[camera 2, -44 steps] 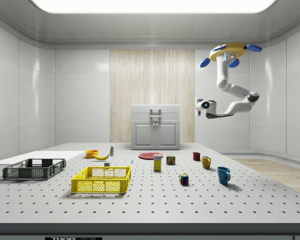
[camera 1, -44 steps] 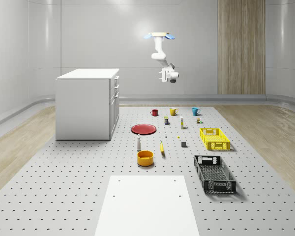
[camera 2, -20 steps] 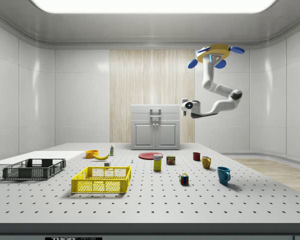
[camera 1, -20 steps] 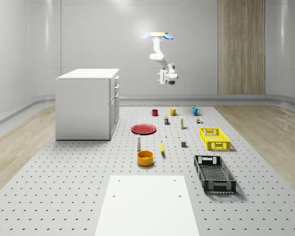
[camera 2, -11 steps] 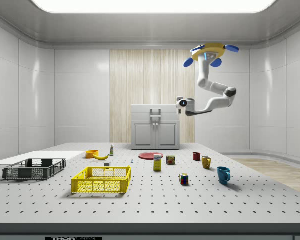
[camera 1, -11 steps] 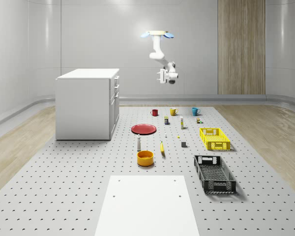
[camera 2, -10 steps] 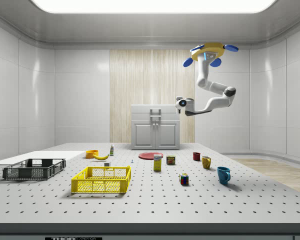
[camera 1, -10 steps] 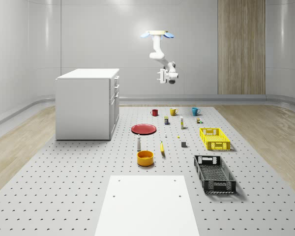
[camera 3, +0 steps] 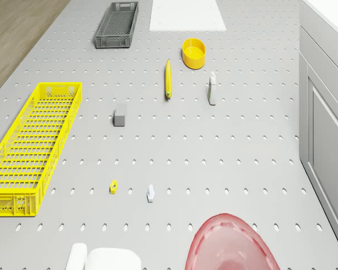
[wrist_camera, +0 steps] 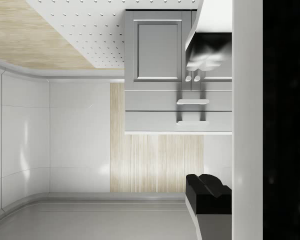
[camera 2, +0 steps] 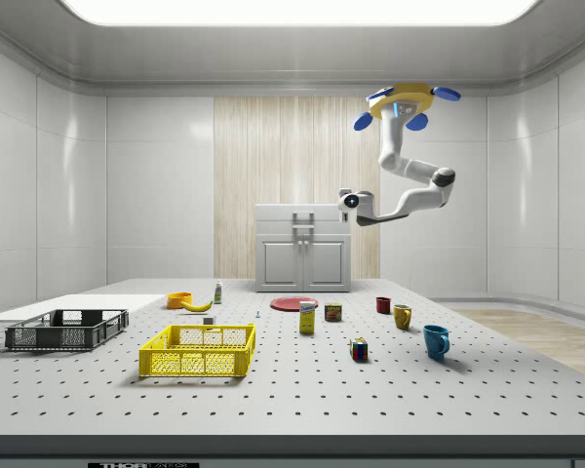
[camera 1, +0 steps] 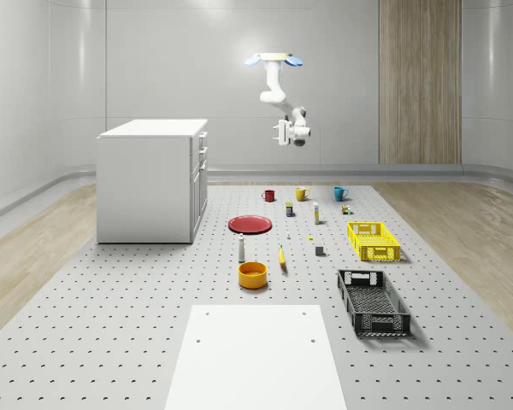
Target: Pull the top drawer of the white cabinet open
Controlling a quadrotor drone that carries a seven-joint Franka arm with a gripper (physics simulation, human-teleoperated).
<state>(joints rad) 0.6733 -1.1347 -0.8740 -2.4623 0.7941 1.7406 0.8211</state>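
Whole-scene view: blue-rotored drone [camera 1: 273, 60] hovers high, well off the drawer side of the white box-shaped cabinet [camera 1: 150, 181]; gripper [camera 1: 281, 134] level with cabinet top.
Side view: gripper [camera 2: 345, 200] just beside the cabinet's top drawer [camera 2: 303, 215], apart from it.
Wrist view: top drawer [wrist_camera: 178, 123] closed.
Jaws: opening cannot be told.

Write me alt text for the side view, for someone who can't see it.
A drone hovers high in a white room, its arm bent down so the gripper hangs in the air just off the upper corner of a white cabinet on the side view's right, not touching it. On the perforated floor in front lie a yellow crate, a black crate, a red plate and mugs.
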